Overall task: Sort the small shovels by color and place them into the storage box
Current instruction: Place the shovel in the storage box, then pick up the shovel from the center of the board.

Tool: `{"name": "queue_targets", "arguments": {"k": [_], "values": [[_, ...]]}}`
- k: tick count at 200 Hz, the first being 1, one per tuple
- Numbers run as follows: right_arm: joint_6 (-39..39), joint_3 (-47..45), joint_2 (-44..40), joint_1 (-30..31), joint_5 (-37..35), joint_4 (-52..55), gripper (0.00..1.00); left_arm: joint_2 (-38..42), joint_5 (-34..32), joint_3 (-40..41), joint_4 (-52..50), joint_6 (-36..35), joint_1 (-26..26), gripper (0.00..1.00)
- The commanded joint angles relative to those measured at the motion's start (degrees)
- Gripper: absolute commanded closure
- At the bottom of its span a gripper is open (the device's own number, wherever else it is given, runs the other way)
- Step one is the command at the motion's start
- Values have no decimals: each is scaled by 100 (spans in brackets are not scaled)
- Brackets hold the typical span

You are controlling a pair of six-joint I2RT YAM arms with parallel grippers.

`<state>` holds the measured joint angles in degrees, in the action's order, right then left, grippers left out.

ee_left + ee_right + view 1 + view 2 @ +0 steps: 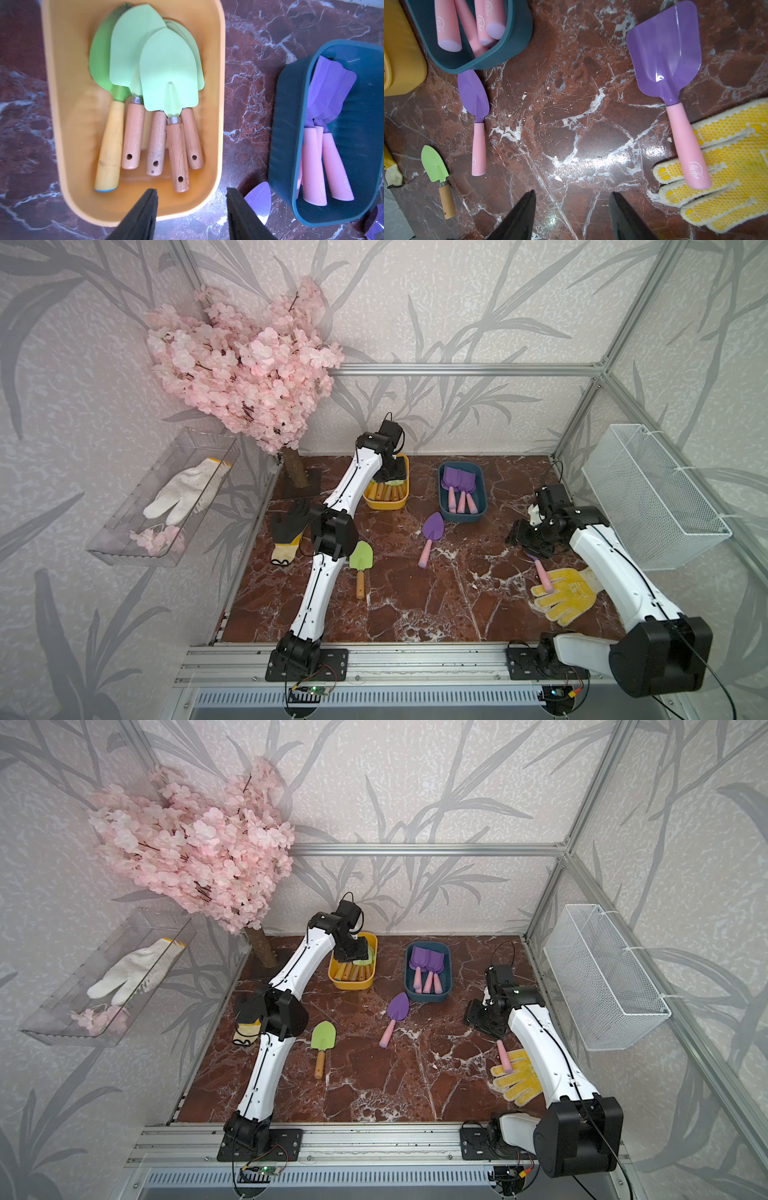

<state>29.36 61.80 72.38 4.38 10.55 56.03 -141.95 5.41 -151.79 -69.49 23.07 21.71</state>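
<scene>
while left end effector (191, 192) hangs spread, yellow box (68, 128) holds 5 green shovels (168, 79).

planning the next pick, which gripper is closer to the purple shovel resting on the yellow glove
Right. The right gripper hovers just beside that purple shovel, open and empty; the left gripper is far off, above the yellow box.

Green shovels (168, 70), yellow box (68, 124); purple shovels (330, 89), teal box (284, 128); white-veined maroon table (571, 145)
</scene>
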Motion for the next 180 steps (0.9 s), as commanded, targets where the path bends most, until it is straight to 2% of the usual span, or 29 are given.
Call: {"name": "queue_targets", "arguments": {"k": [1,63,120,144,180], "values": [[52,126,-117,-9,-88,184,39,582,-374,-120,-159,-136,96,39],[105,208,-254,-1,-61,330,39,1623,-892,377,-178,-189,175,34],[105,357,-412,1,-86,500,39,2752,-1243,1247,-200,-95,311,32],[122,324,-479,10,-77,525,39,3400,-1358,2067,-106,2,385,32],[157,264,-575,18,-130,546,39,4713,-1447,4069,667,335,512,32]]}}
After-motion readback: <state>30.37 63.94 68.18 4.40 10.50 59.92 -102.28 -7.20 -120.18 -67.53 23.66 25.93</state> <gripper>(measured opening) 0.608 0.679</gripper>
